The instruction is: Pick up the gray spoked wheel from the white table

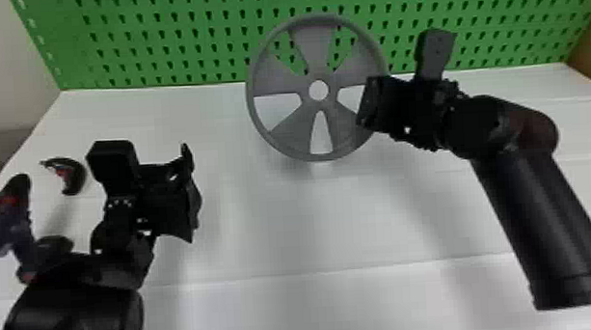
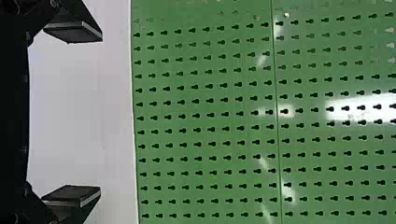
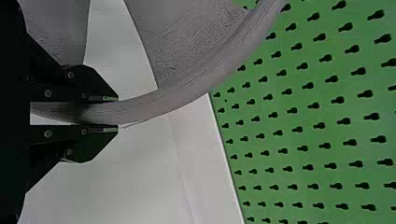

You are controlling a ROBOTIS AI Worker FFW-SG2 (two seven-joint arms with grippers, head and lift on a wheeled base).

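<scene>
Your white tabletop (image 1: 312, 224) spreads across the frame, its far edge meeting the perforated green pegboard (image 1: 172, 38) up top. At upper centre you have the gray spoked wheel (image 1: 282, 124), round and finely ridged (a ring-shaped hub, too), its rim clamped between the right gripper's (image 1: 369, 104) fingers. Your left gripper (image 1: 191, 194), left of centre and well apart from the wheel, has its fingers spread. A dark drill-shaped tool (image 1: 3, 221) lies at the left edge.

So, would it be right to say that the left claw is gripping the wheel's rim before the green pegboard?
It is the right claw, not the left claw, that grips the wheel's rim before the green pegboard, as the right wrist view shows.
</scene>
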